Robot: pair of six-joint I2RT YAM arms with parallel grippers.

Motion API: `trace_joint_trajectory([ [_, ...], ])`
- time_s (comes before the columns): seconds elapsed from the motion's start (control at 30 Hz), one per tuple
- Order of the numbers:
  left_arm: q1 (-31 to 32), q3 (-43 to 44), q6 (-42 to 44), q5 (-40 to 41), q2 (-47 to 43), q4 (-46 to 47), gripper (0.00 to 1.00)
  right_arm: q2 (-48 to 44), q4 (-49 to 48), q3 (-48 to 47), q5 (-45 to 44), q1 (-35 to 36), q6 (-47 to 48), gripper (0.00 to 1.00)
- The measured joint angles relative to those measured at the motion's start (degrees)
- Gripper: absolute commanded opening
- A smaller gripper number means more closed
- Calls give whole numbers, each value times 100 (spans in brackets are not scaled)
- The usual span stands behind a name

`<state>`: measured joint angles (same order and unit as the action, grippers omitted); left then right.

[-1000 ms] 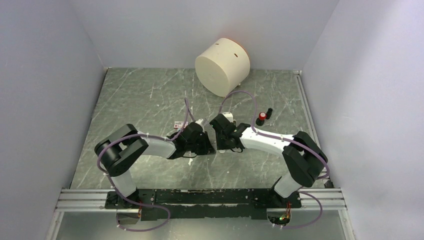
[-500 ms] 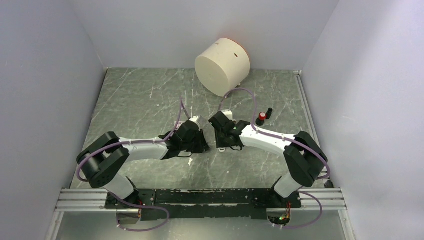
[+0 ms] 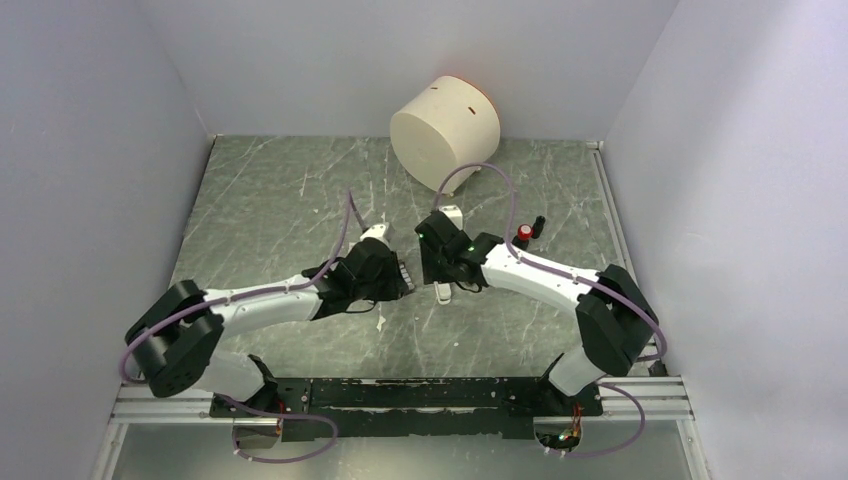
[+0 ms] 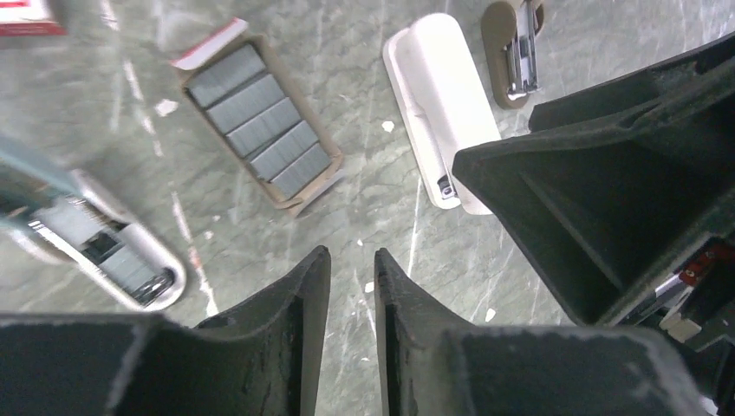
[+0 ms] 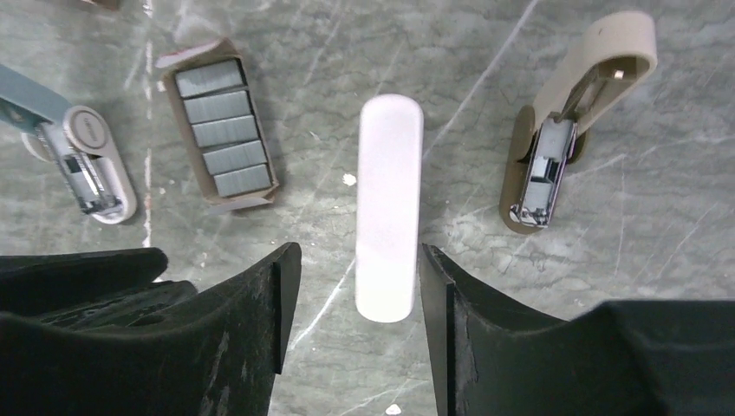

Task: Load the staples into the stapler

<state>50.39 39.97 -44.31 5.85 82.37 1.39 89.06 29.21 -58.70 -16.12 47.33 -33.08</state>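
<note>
Three staplers lie on the table (image 3: 280, 190): a white stapler (image 5: 389, 208), closed, a tan stapler (image 5: 555, 147) hinged open with its metal channel showing, and a grey stapler (image 5: 82, 165), also open. One open cardboard tray (image 5: 260, 186) holds the staples (image 5: 217, 130), five dark-grey blocks in a row. There are two arms, one claw each.

The staples sit between the grey stapler and the white one, touching neither claw. From the left claw (image 4: 351, 286) they lie ahead and off to its left, well apart from the tips. That claw is all but clenched, with only a thin slit between its fingers (image 4: 299, 321) and nothing in it. The right claw (image 5: 360, 260) is spread wide and grips nothing. The white stapler lies on the table in line with its gap, and the staples are off to the left of that.

The wrist views show the staplers and the tray. From above, the arms cover that spot, though that view alone shows a big cream cylinder (image 3: 445, 135) at the back and a small red-and-black thing (image 3: 523, 235) near the right arm. Only the left wrist view catches the corner of a red-and-white box (image 4: 26, 17).
</note>
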Motion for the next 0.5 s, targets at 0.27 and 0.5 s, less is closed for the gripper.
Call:
trace_joint_trajectory([
  [0.27,0,0,35,1113,-1270,-907,66,-74,-402,-271,184,22,378,58],
  [0.5,-15,-72,-81,2164,-2474,-1777,88,553,-859,-1023,297,385,605,59],
])
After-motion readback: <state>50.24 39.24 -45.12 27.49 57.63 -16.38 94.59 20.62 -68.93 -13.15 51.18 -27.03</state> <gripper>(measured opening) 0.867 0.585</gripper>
